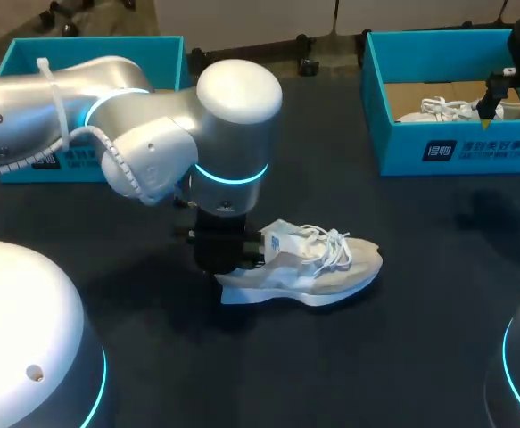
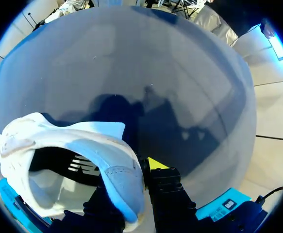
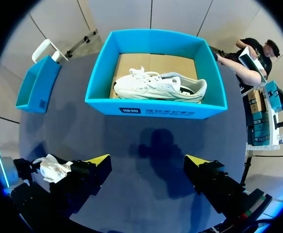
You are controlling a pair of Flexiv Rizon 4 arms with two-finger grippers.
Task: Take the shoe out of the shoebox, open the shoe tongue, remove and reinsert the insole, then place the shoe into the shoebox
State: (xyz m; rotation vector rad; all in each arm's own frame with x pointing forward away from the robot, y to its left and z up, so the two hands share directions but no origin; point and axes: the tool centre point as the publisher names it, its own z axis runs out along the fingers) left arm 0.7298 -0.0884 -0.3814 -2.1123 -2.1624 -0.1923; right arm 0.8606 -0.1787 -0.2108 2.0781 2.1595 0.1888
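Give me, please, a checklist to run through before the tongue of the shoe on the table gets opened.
1. Shoe out of any box, resting on the table: ok.
2. Left jaws shut on the shoe's heel collar: ok.
3. Right jaws open, with nothing between them: ok.
4. Right jaws within reach of the tongue: not ok; they hang by the right shoebox, which holds a second shoe.
5. Laces loose enough for the tongue to lift: cannot tell.
6. Insole lying flat inside the shoe: cannot tell.
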